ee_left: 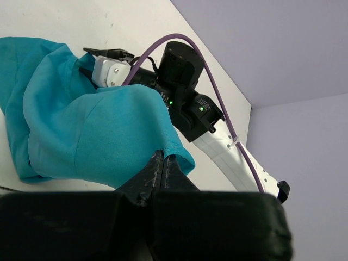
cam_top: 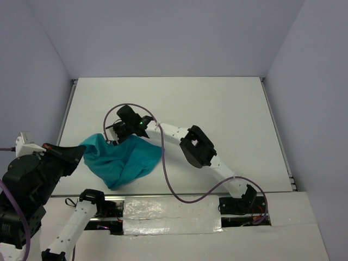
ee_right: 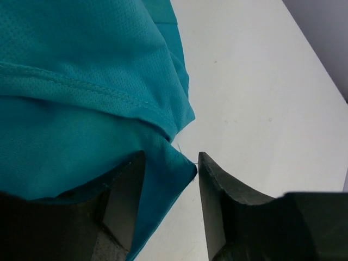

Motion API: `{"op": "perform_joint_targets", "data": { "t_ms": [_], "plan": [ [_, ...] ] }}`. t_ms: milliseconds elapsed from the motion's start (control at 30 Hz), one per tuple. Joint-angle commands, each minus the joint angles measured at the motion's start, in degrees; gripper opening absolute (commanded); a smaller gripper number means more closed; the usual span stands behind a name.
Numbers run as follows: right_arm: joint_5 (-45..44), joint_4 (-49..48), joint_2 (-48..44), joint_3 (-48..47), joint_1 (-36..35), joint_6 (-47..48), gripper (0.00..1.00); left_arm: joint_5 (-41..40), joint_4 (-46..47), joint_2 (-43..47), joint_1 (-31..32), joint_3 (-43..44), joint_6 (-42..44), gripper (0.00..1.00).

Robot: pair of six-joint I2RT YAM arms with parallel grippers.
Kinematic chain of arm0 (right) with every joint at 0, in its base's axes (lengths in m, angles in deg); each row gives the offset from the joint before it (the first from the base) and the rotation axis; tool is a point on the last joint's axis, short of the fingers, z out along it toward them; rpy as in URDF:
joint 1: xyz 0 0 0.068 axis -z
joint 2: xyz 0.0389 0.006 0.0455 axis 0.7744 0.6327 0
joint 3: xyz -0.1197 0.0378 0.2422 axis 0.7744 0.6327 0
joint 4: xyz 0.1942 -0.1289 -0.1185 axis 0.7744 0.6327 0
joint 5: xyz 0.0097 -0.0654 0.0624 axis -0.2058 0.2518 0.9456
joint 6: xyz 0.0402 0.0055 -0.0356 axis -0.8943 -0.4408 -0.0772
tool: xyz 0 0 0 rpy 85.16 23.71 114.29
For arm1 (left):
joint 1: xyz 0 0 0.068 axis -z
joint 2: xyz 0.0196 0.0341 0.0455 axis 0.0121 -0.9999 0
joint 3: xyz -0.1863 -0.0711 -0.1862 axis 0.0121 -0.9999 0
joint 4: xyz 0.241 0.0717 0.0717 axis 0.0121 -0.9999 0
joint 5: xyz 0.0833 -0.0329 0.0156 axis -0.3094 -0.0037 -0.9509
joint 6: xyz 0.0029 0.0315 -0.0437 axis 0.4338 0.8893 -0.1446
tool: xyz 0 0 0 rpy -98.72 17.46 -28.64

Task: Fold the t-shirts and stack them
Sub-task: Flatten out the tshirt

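The left gripper point(ee_left: 165, 161) is clenched, its black fingertips pinching a hemmed edge of the plain teal soft cloth t-shirt point(cam_top: 122, 160) at the garment's left side. The right gripper point(ee_right: 171, 157) has its jaws apart, straddling a loose corner by the stitched hem at the far edge, not clamped on it. The t-shirt lies crumpled on the flat white table point(cam_top: 217, 109), towards its near left. It looks light, thin and limp, likely to sag and bunch. Hems and corners, taken well apart and drawn taut, seem the best holds for spreading it.
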Motion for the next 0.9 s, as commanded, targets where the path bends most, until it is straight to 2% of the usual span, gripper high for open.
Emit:
{"op": "perform_joint_targets", "data": {
  "t_ms": [0, 33, 67, 133, 200, 233, 533, 700, 867],
  "plan": [
    [-1.50, -0.23, 0.98, -2.28, -0.07, 0.91, 0.50, 0.62, 1.91, -0.71, -0.21, 0.73, -0.92, 0.00],
    [-1.41, 0.13, 0.89, -2.19, -0.06, 1.17, 0.47, 0.62, 1.91, -0.71, -0.21, 0.73, -0.92, 0.00],
    [-1.50, 0.39, 0.63, -2.10, -0.06, 1.52, 0.20, 0.62, 2.00, -0.71, -0.21, 0.81, -0.92, 0.00],
    [-1.41, -1.45, -0.16, 0.18, -0.06, 1.44, 0.06, 0.62, 2.17, -0.71, -0.21, 0.81, -0.92, 0.00],
    [-0.63, -2.15, -0.86, 1.23, 0.37, 1.00, 0.05, 0.62, 2.26, -0.71, -0.21, 0.81, -0.83, 0.00],
    [-0.27, -2.15, -1.04, 1.24, 0.46, 0.30, 0.00, 0.62, 2.35, -0.80, -0.21, 0.81, -0.83, 0.00],
    [2.98, -12.43, -11.15, 11.69, 6.17, -13.40, 0.00, -1.57, 3.67, -1.59, -0.29, 0.73, -0.30, 0.00],
    [6.40, -16.65, -23.61, 21.79, 12.32, -20.08, 0.00, -3.85, 8.49, -3.26, -0.21, -0.68, 1.54, 0.00],
    [11.05, -15.96, -37.06, 32.69, 19.35, -22.46, 0.00, -5.79, 16.05, -7.38, -0.21, -2.78, 5.32, 0.00]
  ]
}}
